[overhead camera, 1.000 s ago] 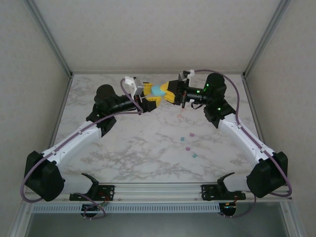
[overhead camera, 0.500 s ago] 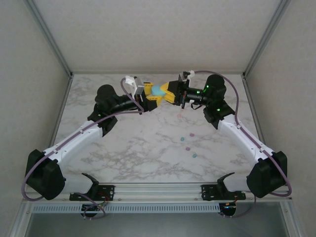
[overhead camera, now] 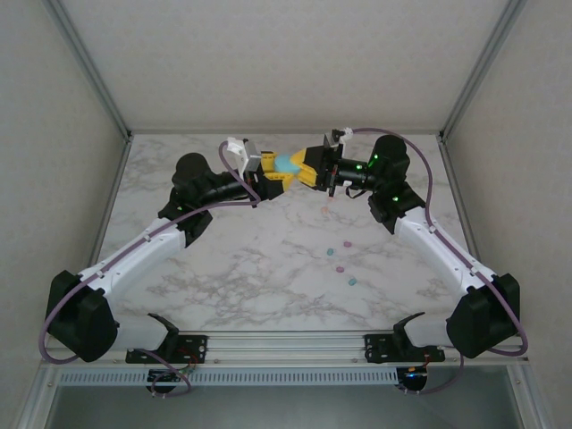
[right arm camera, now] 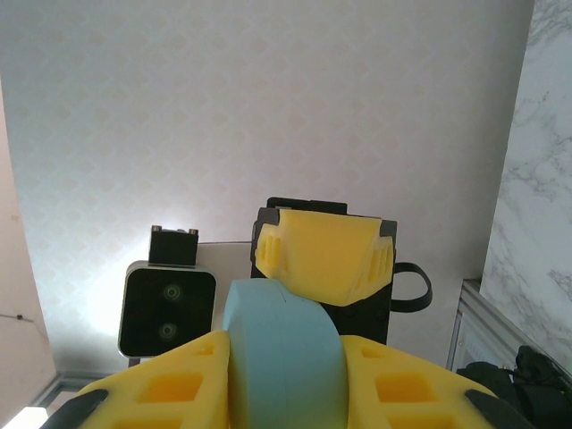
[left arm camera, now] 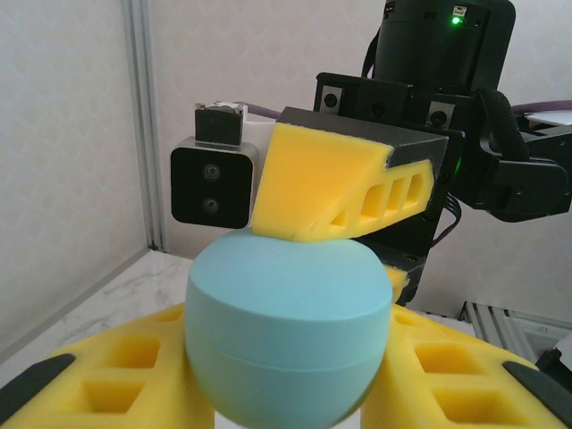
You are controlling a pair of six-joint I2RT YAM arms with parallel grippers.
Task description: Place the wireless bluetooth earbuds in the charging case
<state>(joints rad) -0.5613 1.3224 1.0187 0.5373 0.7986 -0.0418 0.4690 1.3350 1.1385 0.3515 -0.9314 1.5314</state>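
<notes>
Loose earbuds (overhead camera: 340, 269) of teal, magenta and peach lie on the marble table (overhead camera: 223, 268), well apart from the charging case (overhead camera: 286, 164). The case is pale blue, with its lid closed and its contents hidden. Farther back it hangs aloft, clamped by left gripper (overhead camera: 275, 172) and right gripper (overhead camera: 300, 168) — the left's fingers have drawn tighter since a second ago.

Left arm (overhead camera: 134, 255), right arm (overhead camera: 438, 243): jaws closed, face-to-face.

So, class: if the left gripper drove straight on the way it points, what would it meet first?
The left gripper clamps the light-blue charging case, so that comes first; straight beyond, seemingly, sits the right gripper, gripping it too.
</notes>
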